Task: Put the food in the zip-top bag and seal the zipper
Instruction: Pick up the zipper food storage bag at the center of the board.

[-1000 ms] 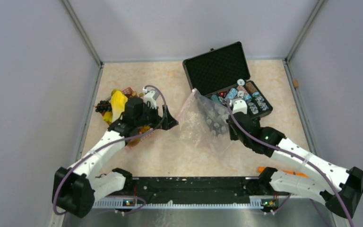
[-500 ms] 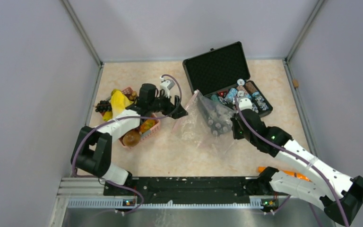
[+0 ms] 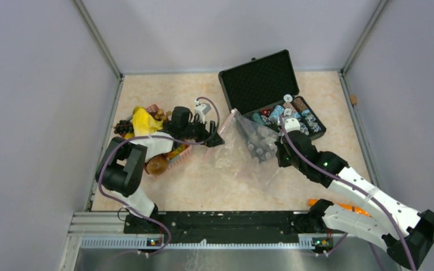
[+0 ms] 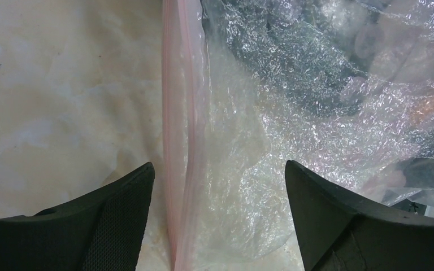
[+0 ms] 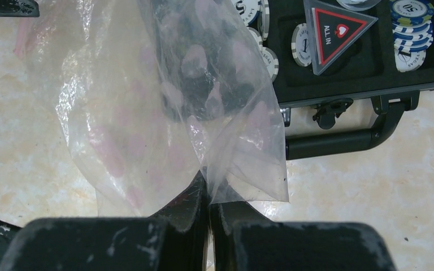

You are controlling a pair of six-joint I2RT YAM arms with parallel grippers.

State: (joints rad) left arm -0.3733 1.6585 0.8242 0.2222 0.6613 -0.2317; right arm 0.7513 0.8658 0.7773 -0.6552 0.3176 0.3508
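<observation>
The clear zip-top bag with faint pink spots lies crumpled mid-table. Its pale-pink zipper runs upright between the fingers of my left gripper, which is open and straddles the bag's mouth edge without touching it. In the top view my left gripper sits at the bag's left corner. My right gripper is shut on a fold at the bag's opposite edge. The food stays at the left: a yellow piece, a dark grape bunch, a brown ball.
A pink lattice basket with orange pieces stands under my left forearm. An open black case holding poker chips stands behind the bag, its handle close to my right gripper. An orange object lies by the right base.
My left arm has moved slightly right and down at the bag's pink-edged corner, and its jaws have narrowed a little. My right gripper has kept its grip on the bag.
</observation>
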